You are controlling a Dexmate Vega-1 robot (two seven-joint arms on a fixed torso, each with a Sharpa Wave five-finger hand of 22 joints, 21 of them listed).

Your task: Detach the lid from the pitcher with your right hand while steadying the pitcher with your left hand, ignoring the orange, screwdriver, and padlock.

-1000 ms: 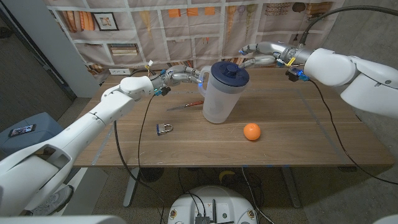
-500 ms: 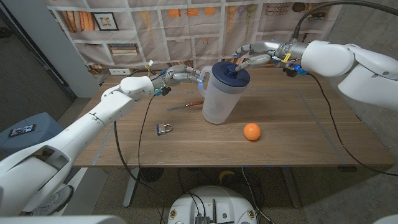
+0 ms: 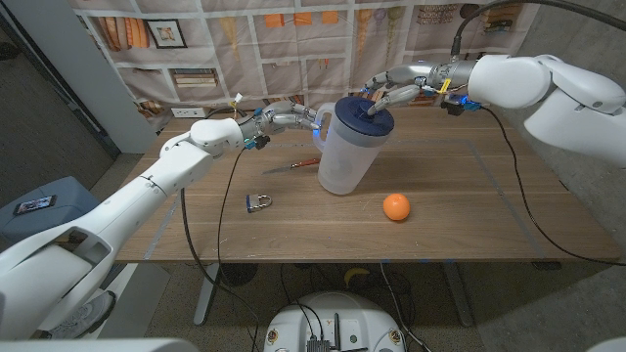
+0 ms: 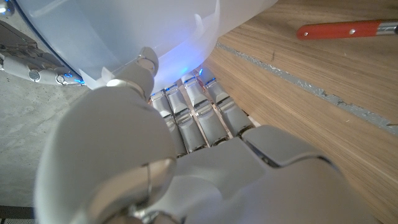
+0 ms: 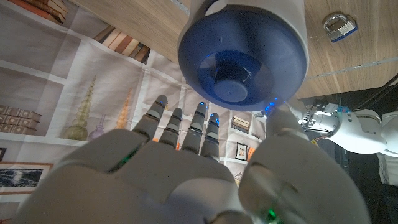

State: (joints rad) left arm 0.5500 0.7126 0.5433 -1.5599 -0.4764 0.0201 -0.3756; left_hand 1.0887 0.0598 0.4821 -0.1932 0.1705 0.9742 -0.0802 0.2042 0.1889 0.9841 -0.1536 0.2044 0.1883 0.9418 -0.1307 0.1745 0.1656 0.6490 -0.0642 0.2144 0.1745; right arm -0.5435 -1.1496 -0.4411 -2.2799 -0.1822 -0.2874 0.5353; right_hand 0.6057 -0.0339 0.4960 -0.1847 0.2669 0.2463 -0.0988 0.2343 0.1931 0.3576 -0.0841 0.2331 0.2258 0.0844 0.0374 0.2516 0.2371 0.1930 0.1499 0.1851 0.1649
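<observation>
Nearest on the desk (image 3: 460, 210): padlock (image 3: 258, 202) and orange (image 3: 395, 206), both well apart from the action, untouched. Past them the pitcher (image 3: 344, 156) stands upright mid-desk, blue lid (image 3: 362, 112) still seated on top. Screwdriver (image 3: 293, 164) lies just beside the pitcher on the robot's left.

Left hand (image 3: 279, 118) holds the pitcher at its handle side; in the left wrist view its fingers (image 4: 199, 115) are curled against the pitcher wall. Same spot as a second ago, so the steadying grip is in place.

Change: right hand (image 3: 396, 88) has moved in from farther to the right and now hovers over the lid's far edge. Fingers apart, thumb spread, holding nothing; the right wrist view shows the lid just ahead of the fingertips (image 5: 180, 124), contact unclear. Judgement: reach phase is nearly done; closing on the lid and lifting come next.
</observation>
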